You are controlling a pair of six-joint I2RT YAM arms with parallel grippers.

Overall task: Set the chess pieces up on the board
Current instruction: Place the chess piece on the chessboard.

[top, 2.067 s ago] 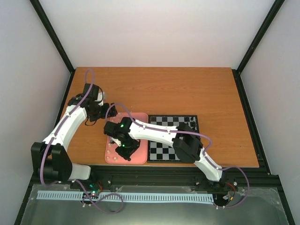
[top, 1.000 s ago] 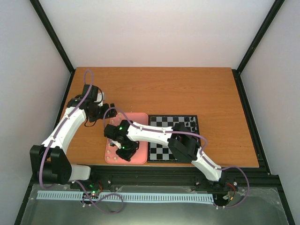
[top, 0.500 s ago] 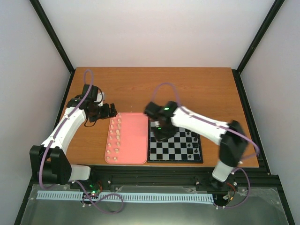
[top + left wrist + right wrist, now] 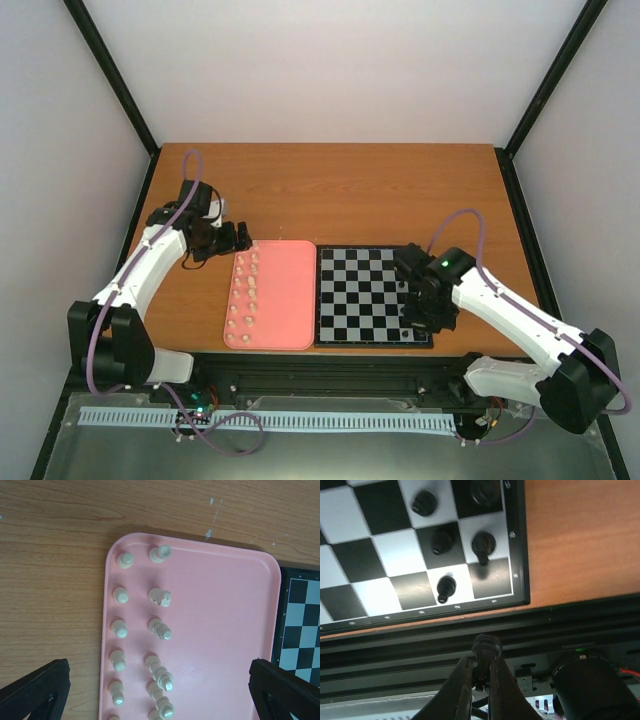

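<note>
The board [image 4: 352, 292] lies right of centre, with a few dark chess pieces [image 4: 445, 588] standing on its right-hand squares. My right gripper [image 4: 421, 303] hovers over that side of the board near its front edge. In the right wrist view this gripper [image 4: 481, 674] is shut on a dark chess piece [image 4: 486, 649], held upright by its stem. Cream pieces [image 4: 160, 629] stand in two columns on the left part of the pink tray [image 4: 225, 630]. My left gripper [image 4: 228, 238] hangs open above the tray's far left corner, its fingers [image 4: 35, 690] wide apart and holding nothing.
The pink tray [image 4: 285, 300] sits directly left of the board, edges nearly touching. A black metal rail [image 4: 420, 650] runs along the table's near edge just below the board. Bare wooden tabletop [image 4: 350, 190] stretches behind both.
My right arm has swung from the pink tray across the board to its right near side, carrying the dark piece. The left arm has hardly moved.
</note>
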